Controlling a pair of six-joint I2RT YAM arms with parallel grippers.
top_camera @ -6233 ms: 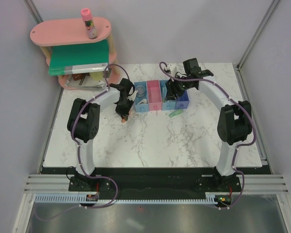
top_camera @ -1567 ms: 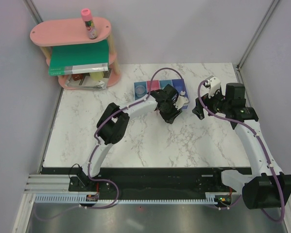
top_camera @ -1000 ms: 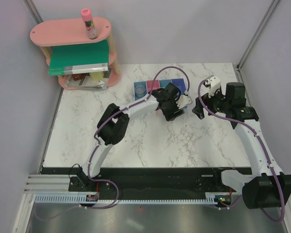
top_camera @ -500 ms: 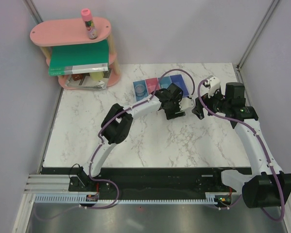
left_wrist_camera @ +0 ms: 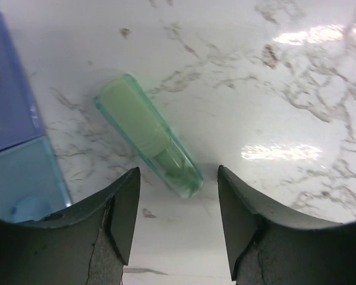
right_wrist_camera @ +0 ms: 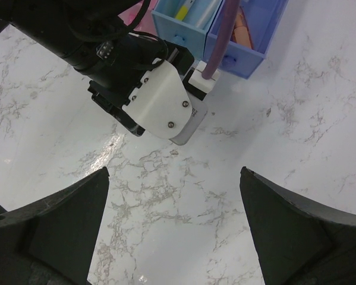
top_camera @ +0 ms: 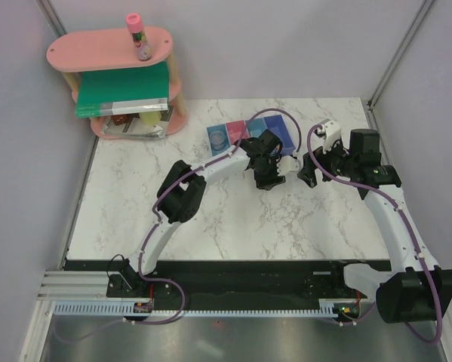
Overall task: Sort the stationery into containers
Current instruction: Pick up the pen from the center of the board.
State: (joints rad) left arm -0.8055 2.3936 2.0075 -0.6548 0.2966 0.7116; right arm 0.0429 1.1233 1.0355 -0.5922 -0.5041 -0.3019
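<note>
The green piece [left_wrist_camera: 148,133] lies flat on the tabletop [left_wrist_camera: 296,83], slanted. Its far end is near the bins without touching them, and its near end reaches in between the fingertips of the left claw [left_wrist_camera: 178,178]. That claw hovers over it with its fingers [left_wrist_camera: 123,217] spread a little wider than the piece, one on each side, gripping nothing.

In the left wrist view the dark blue bin [left_wrist_camera: 4,95] and a light blue bin [left_wrist_camera: 24,184] stand along the left edge, just beside the piece. From above, the bins form one row at the back of the tabletop, and the left arm crosses over the row's middle. The light blue bin at the left end holds a clear pot [top_camera: 219,139], and the pink bin [top_camera: 237,129] is next to it.

The right wrist view looks into the two bins at the right end. A yellow-tipped stick [right_wrist_camera: 184,10] sits in the light blue one and an orange-brown item [right_wrist_camera: 243,22] in the dark blue one.

The right claw [right_wrist_camera: 173,173] hangs above bare tabletop to the right of the left claw, well apart from the bins. It is opened wide and empty.

At the far left corner a pink shelf [top_camera: 97,51] carries a pink-capped tube [top_camera: 137,34] on top and a green book [top_camera: 124,87] on a lower tier.
</note>
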